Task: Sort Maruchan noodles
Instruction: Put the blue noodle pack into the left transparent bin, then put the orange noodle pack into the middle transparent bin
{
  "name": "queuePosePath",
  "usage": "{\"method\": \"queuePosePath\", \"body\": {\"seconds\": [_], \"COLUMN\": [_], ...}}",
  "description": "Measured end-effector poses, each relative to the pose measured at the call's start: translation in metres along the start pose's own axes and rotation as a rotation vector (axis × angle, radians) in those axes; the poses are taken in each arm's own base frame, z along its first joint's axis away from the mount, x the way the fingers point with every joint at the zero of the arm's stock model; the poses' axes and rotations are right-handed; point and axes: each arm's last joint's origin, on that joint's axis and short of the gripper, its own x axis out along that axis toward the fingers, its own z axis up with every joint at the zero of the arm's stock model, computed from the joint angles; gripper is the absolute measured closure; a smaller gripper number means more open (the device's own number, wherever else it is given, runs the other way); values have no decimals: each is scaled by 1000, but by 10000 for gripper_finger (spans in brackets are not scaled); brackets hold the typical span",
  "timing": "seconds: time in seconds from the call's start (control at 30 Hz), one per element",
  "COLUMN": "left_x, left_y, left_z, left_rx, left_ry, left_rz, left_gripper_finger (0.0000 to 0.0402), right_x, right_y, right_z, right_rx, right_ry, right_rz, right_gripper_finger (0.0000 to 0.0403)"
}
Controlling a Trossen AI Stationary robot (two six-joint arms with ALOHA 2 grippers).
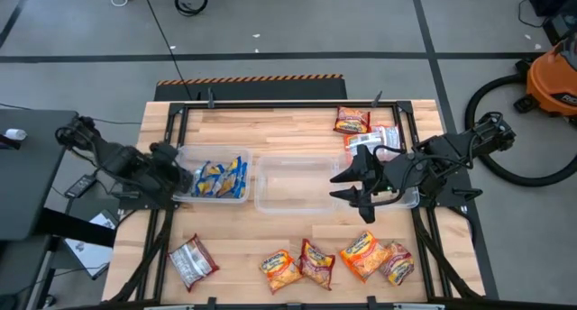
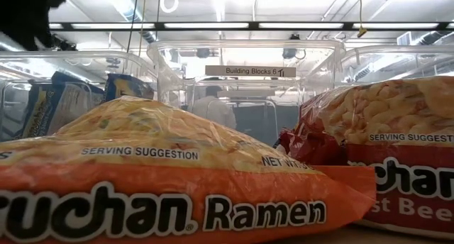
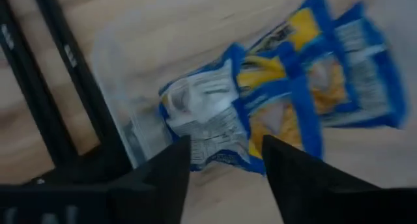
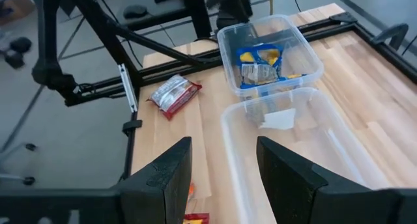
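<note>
High view: blue-and-white crinkly ramen packets (image 1: 222, 177) are seen inside the clear rectangular plastic bin (image 1: 183, 153) beside the left gripper (image 1: 178, 176) — jaws parted, empty. The right gripper (image 1: 343, 186) — jaws apart, empty — is held over the empty clear middle bin (image 1: 290, 206) on the wooden desk (image 1: 234, 242).

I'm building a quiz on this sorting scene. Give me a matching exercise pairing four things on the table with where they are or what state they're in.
Things:
1. blue packets
2. middle bin
3. red-and-silver packet
4. right end effector

Places or states:
A. lying alone on the bare wood near the table's front left corner
B. open, over the right edge of the middle bin, holding nothing
C. piled inside the left bin
D. no noodle packet inside

Pairs: 1-C, 2-D, 3-A, 4-B
</note>
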Motion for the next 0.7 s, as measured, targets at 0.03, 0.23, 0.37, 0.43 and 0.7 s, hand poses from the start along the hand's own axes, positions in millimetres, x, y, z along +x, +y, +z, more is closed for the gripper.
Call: {"method": "queuePosePath", "body": {"seconds": [0.03, 0.23, 0.37, 0.43, 0.7], "left_x": [-7, -43, -61, -66, -39], "left_y": [-1, -28, -68, -89, -160], "left_z": [4, 29, 38, 39, 11], "left_rx": [13, 67, 157, 223, 397], "left_ry": [-2, -192, -422, -507, -456], "left_rz": [-25, -343, -618, -701, -789], "left_gripper_finger": [187, 159, 166, 167, 167], "right_x": [0, 2, 3, 3, 2], "right_y": [-1, -5, -7, -7, -7], "right_z": [0, 2, 3, 3, -2], "right_rx": [-7, -38, -36, -37, 19], "right_ry": [0, -4, -6, -4, 50], "right_rz": [-3, -20, -27, -29, -19], "right_gripper_finger": [224, 224, 224, 224, 224]}}
